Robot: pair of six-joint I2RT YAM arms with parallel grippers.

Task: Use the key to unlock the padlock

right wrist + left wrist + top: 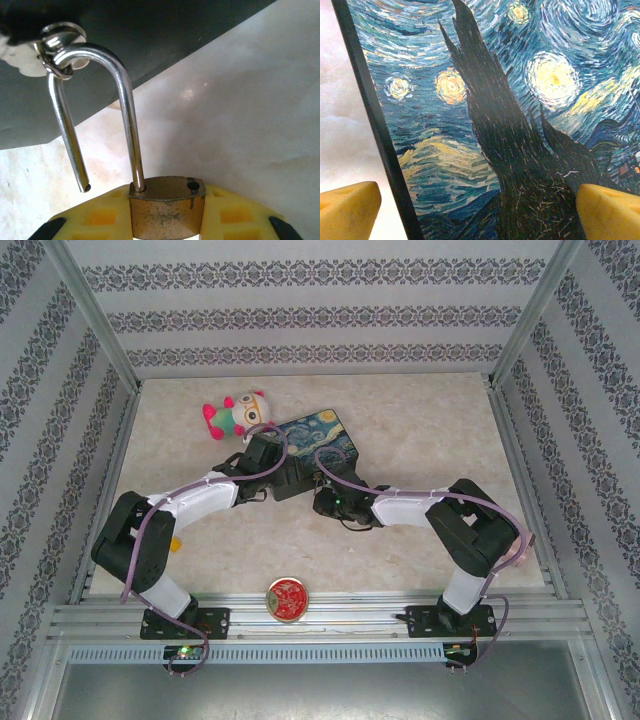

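The right gripper (166, 222) is clamped on the padlock (166, 207) body, near the 6 o'clock edge of the board (320, 430) in the top view. The shackle (127, 115) rises toward 12, its free leg out of the body, hooked through a ring (62, 40) at 11. The left gripper (480, 212) hangs spread wide over the board, with its 7 o'clock finger past the black edge (375, 125). Bare table (240, 100) lies open at 3.

Laboratory robot cell. An aluminium-profile frame (97, 320) encloses a marble-patterned table (430, 430); wallpapered panels (320, 300) stand beyond the left gripper (480, 210), and both arm bases (185, 622) bolt to the rail (350, 620) behind it.
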